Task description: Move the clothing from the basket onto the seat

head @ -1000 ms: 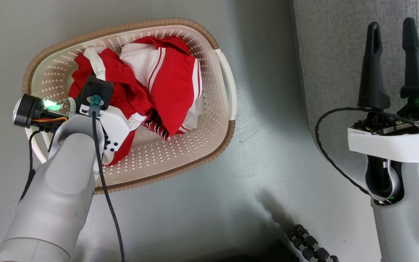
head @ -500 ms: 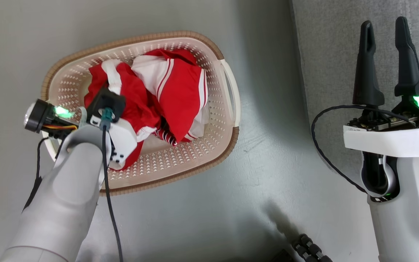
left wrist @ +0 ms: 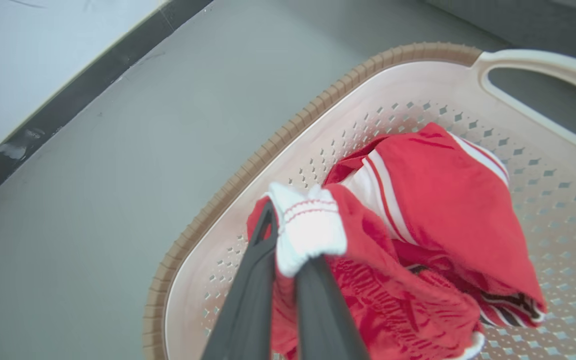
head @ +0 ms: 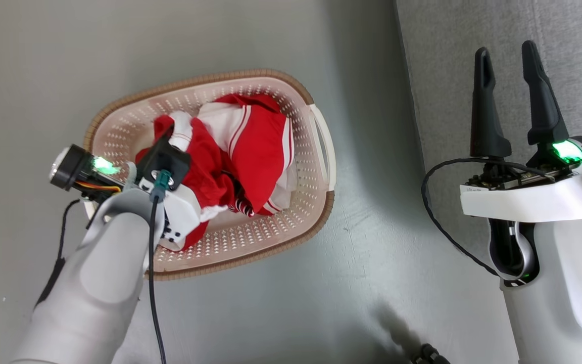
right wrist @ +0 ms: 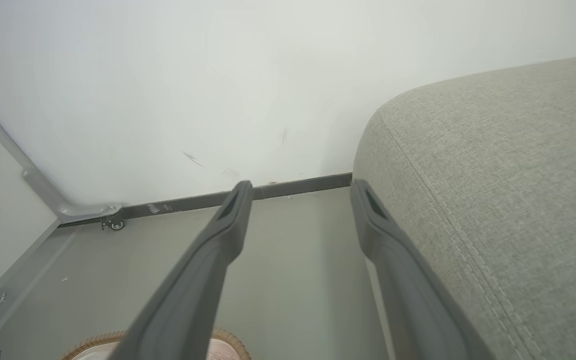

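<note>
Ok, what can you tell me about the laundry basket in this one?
The laundry basket is a cream-white plastic tub, a rounded rectangle with diamond-shaped perforations in walls and bottom, a ribbed brown rim and a white side handle. It stands upright on the grey floor, apart from the ottoman, and holds bunched red and white clothing.
</note>
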